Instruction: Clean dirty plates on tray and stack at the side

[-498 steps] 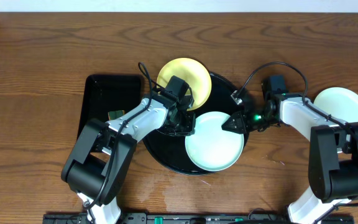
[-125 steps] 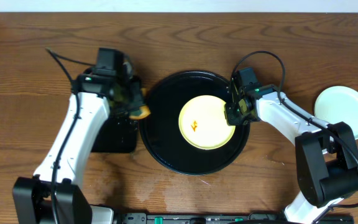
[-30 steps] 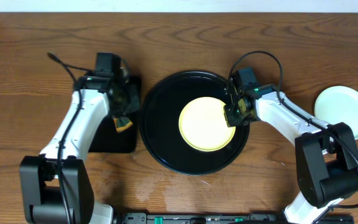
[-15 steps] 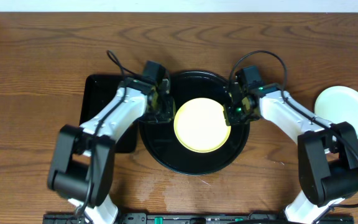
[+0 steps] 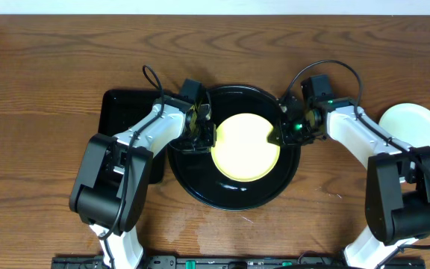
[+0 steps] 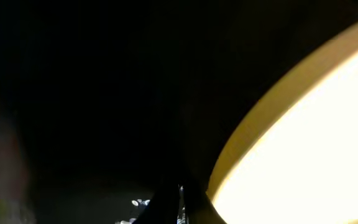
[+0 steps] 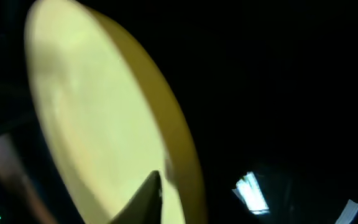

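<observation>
Now, the yellow plate (image 5: pixel 245 146) sits mid-tray (image 5: pixel 234 200), with black floor free all round and most toward the left rim. A mint plate (image 5: pixel 411 128) lies well apart on the surface (image 5: pixel 51 75). The orange smear is gone, and the left hand (image 5: pixel 204 128) has crossed from the rectangular tray (image 5: pixel 125 108) to the plate's left edge. The right hand (image 5: pixel 284 133) has a finger (image 7: pixel 146 198) over the right rim; I cannot tell whether either hand is clamped.
</observation>
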`<action>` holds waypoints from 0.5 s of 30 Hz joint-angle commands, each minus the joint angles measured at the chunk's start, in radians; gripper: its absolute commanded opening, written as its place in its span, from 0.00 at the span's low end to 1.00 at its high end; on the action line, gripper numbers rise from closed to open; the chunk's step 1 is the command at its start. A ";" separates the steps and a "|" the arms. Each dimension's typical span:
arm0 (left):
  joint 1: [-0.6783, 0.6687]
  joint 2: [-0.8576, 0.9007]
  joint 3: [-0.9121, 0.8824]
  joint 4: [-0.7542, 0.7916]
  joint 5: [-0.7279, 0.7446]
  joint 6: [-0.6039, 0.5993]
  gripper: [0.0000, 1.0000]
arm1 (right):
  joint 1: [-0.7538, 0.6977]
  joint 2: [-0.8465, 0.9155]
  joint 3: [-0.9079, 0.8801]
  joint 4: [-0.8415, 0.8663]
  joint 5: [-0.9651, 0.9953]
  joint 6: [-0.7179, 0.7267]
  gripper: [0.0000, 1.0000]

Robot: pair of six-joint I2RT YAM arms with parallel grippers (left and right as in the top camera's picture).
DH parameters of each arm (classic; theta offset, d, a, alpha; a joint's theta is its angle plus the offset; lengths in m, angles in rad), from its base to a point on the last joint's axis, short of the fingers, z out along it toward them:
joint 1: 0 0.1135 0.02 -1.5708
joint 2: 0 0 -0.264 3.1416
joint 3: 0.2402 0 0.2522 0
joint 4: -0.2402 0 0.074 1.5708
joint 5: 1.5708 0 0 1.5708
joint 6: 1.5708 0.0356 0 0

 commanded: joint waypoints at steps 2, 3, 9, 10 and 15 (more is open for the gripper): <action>-0.006 0.051 0.000 0.016 0.002 0.003 0.07 | 0.007 0.006 -0.006 0.003 -0.127 -0.015 0.27; -0.006 0.051 0.000 0.016 0.002 0.003 0.08 | 0.009 0.006 -0.006 0.003 -0.133 -0.015 0.27; -0.006 0.050 0.000 0.015 0.002 0.003 0.08 | 0.015 0.006 -0.006 0.003 -0.122 -0.014 0.01; -0.005 0.048 0.001 0.012 0.002 0.003 0.08 | 0.013 0.006 -0.006 0.003 -0.111 -0.011 0.01; 0.044 -0.035 0.061 -0.089 0.029 0.004 0.08 | 0.012 -0.005 -0.004 0.003 0.029 -0.010 0.01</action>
